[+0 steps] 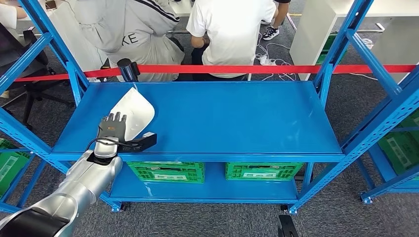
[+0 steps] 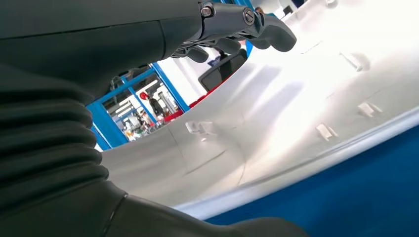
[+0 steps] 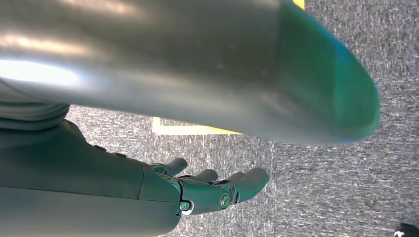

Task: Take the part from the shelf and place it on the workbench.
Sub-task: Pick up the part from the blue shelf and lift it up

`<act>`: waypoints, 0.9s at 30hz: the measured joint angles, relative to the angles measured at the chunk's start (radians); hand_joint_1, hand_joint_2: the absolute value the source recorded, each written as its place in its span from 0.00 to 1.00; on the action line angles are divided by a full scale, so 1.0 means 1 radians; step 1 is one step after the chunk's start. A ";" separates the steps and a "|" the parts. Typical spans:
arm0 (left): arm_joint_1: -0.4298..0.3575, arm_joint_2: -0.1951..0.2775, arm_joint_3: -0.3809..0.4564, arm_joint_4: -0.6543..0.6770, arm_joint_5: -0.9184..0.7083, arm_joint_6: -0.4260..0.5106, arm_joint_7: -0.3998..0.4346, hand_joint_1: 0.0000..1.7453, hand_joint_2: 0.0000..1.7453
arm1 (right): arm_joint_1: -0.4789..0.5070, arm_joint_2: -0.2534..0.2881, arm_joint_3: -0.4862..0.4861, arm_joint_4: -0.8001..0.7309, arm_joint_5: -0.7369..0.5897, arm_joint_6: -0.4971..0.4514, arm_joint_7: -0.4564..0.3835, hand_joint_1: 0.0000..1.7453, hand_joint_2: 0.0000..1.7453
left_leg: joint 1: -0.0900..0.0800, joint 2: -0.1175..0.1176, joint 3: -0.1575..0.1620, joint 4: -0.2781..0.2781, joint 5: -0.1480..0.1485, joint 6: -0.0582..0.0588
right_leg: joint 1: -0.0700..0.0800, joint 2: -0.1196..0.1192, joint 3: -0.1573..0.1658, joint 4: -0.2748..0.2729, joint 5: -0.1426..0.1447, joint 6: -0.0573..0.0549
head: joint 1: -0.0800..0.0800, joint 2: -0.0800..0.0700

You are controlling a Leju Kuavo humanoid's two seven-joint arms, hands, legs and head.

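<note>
The part (image 1: pixel 136 109) is a white curved plastic shell lying at the left of the blue shelf's top board (image 1: pixel 222 118). My left hand (image 1: pixel 111 127) is on its near end. In the left wrist view the dark fingers (image 2: pixel 267 29) curl over the far rim of the part (image 2: pixel 296 108), the thumb lies under its near edge, and the hand (image 2: pixel 148 44) is open beside it. My right hand (image 3: pixel 197 190) hangs over grey carpet with its fingers apart and nothing in it.
Blue uprights (image 1: pixel 341 49) frame the shelf. Red tape (image 1: pixel 247 69) runs along its far side, with a black post (image 1: pixel 127 69) behind the part. Two people (image 1: pixel 232 29) sit beyond. Green crates (image 1: pixel 165 172) stand on the lower board.
</note>
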 joint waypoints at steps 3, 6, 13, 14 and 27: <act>-0.002 0.003 -0.015 0.000 -0.001 0.000 0.001 0.00 1.00 | -0.001 0.000 0.000 0.000 0.001 0.000 0.000 0.00 0.00 | 0.000 0.000 0.001 0.000 0.000 0.000 | 0.000 0.000 0.001 0.000 0.000 0.000 | 0.000 0.000; -0.002 0.005 -0.026 0.000 -0.001 0.000 0.003 0.00 1.00 | -0.002 0.001 0.000 0.000 0.001 0.000 0.000 0.00 0.00 | 0.000 0.000 0.001 0.000 0.000 0.000 | 0.000 0.000 0.001 0.000 -0.001 0.000 | 0.000 0.000; -0.009 0.011 -0.066 0.000 -0.002 -0.027 0.033 0.00 1.00 | -0.005 0.002 0.000 0.000 0.003 0.000 -0.004 0.00 0.00 | 0.000 0.000 0.001 -0.001 -0.001 0.000 | 0.000 0.000 0.002 0.000 -0.001 0.000 | 0.000 0.000; -0.011 0.012 -0.072 0.000 -0.002 -0.033 0.038 0.00 1.00 | -0.006 0.002 0.000 0.000 0.002 0.000 -0.005 0.00 0.00 | 0.000 0.000 0.000 -0.001 -0.001 0.000 | 0.000 0.000 0.003 0.000 -0.002 0.000 | 0.000 0.000; -0.014 0.022 -0.089 0.001 -0.001 -0.032 0.048 0.00 1.00 | -0.009 0.002 0.000 0.000 0.001 -0.006 -0.026 0.00 0.00 | 0.000 -0.001 0.006 -0.001 -0.005 0.000 | 0.000 -0.001 0.010 0.000 -0.007 -0.001 | 0.000 0.000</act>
